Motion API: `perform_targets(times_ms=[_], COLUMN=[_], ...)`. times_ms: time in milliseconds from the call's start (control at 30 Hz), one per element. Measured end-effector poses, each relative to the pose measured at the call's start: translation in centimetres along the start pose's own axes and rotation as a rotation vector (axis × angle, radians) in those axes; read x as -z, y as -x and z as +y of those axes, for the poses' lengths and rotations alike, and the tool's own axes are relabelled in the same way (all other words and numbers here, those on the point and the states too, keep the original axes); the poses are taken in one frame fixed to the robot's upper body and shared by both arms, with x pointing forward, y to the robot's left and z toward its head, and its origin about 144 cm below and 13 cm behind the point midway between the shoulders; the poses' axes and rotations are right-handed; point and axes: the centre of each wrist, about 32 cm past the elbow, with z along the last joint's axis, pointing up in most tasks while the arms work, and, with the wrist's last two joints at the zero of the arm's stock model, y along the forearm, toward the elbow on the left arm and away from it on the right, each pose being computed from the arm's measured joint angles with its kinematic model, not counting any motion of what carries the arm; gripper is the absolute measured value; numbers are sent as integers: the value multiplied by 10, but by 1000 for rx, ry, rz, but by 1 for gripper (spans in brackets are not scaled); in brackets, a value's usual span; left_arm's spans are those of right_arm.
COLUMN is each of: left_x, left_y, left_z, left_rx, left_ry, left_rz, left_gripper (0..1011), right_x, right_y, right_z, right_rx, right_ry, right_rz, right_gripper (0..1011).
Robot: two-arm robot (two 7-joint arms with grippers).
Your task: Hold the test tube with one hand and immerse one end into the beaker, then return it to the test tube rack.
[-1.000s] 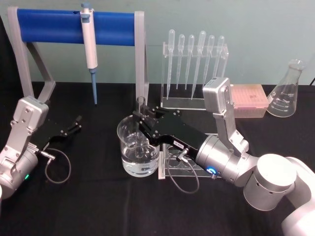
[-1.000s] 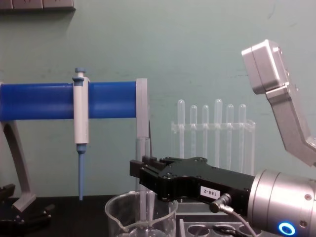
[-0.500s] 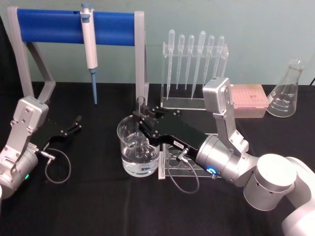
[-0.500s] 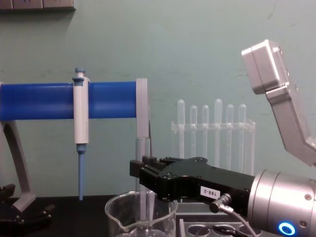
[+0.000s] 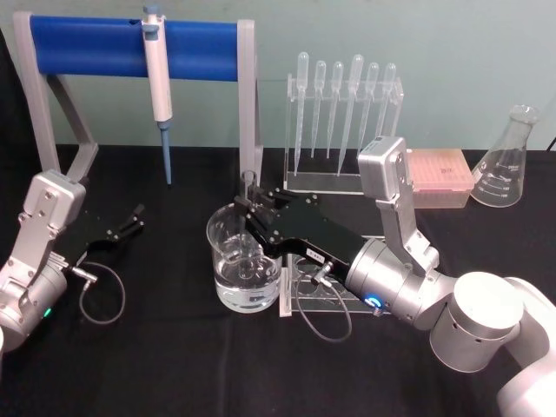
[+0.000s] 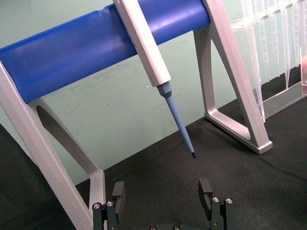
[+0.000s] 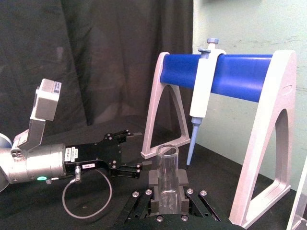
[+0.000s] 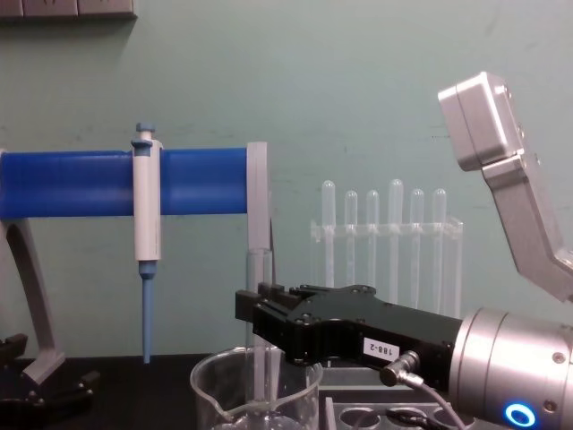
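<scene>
My right gripper (image 5: 247,208) is shut on the test tube (image 5: 249,193), a clear glass tube held upright with its open rim on top. In the chest view the test tube (image 8: 259,269) passes between the black fingers of the right gripper (image 8: 257,309) and runs down inside the beaker (image 8: 215,390). The beaker (image 5: 228,282) is wide, has a spout and holds water. I cannot tell whether the tube's lower end is under the surface. The right wrist view shows the test tube (image 7: 168,178) clamped in its upper part. My left gripper (image 5: 132,221) rests open on the black table at the left, and in its own wrist view the left gripper (image 6: 162,191) holds nothing.
A blue-barred stand (image 5: 87,47) at the back carries a white-and-blue pipette (image 5: 157,74). A clear rack of plastic pipettes (image 5: 343,113), a pink box (image 5: 439,174) and a conical flask (image 5: 508,161) stand at the back right. A clear tube rack (image 5: 317,295) lies under my right arm.
</scene>
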Motion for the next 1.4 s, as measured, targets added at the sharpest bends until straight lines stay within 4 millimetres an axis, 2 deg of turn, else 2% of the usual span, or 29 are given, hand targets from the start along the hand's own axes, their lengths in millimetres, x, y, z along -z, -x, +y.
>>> perform_targets(times_ms=[1400], left_x=[0], left_y=[0], left_z=[0], left_rx=[0], left_ry=[0], left_rz=[0], left_gripper=[1000], right_x=[0], right_y=[0], right_z=[0], right_rx=[0], right_ry=[0], right_rz=[0], right_gripper=[223])
